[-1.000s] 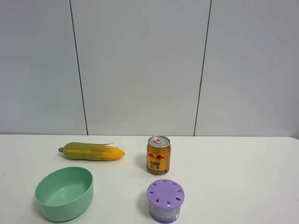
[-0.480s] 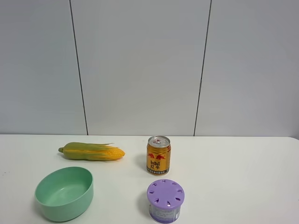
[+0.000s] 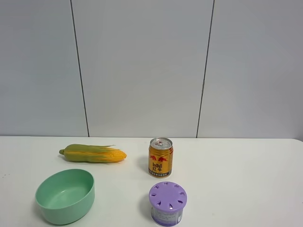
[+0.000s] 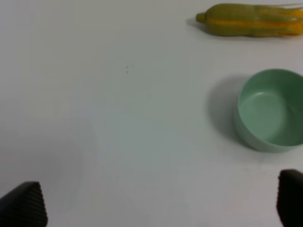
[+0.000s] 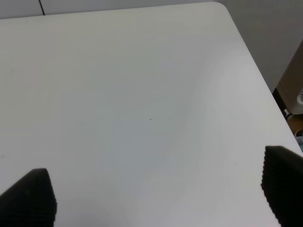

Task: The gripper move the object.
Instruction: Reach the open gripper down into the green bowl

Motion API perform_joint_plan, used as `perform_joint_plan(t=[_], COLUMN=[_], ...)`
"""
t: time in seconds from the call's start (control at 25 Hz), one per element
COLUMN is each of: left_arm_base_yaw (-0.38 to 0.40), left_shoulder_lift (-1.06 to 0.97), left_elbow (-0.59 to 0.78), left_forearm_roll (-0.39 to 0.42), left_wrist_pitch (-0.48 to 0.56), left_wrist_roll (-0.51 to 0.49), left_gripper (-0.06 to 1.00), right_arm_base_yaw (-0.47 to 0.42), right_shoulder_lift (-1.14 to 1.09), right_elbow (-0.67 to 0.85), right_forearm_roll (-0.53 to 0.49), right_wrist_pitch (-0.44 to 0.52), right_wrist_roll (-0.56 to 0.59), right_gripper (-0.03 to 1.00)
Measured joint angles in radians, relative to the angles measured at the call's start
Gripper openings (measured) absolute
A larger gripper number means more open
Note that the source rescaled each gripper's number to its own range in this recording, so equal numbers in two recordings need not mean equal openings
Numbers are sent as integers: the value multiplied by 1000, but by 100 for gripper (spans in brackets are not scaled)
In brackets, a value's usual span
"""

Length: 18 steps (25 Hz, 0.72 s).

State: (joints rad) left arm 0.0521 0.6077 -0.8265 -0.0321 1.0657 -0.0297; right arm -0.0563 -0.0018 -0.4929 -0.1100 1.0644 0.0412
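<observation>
While the round mint-green plastic bowl [image 3: 65, 196] sits upright near a yellow-green corn cob [image 3: 93, 153], the black left gripper [image 4: 156, 201] and right gripper [image 5: 156, 189] gape wide, empty; a misjudged descent could tip it.

Bright, even light — soft shadows

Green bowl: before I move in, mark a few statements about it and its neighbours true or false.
The bowl is empty. True.
The corn lies inside the bowl. False: it lies outside, apart from the bowl.
The can stands upright. True.
The left gripper has its jaws shut on the bowl. False: they stand open, apart from the bowl.
</observation>
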Motion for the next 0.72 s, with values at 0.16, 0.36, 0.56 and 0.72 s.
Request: perform_joint_plan(t=[0.16,0.36,0.56,0.72], left_arm_base_yaw=[0,0,0,-58], left_shoulder_lift=[162,322,450,515], left_elbow=[-75,-90,-90,-90], left_forearm_roll=[-34,-90,-134,-190], left_wrist_pitch=[-16,-33,-79,-158], left_wrist_roll=[48,117,148,190], left_gripper=[100,100,100,100], right_arm_base_yaw=[0,0,0,0], right_shoulder_lift=[0,0,0,0], right_elbow=[0,0,0,0], right_forearm_roll=[0,0,0,0], right_wrist_pitch=[0,0,0,0], right_wrist_roll=[0,0,0,0], right_gripper=[100,100,100,100])
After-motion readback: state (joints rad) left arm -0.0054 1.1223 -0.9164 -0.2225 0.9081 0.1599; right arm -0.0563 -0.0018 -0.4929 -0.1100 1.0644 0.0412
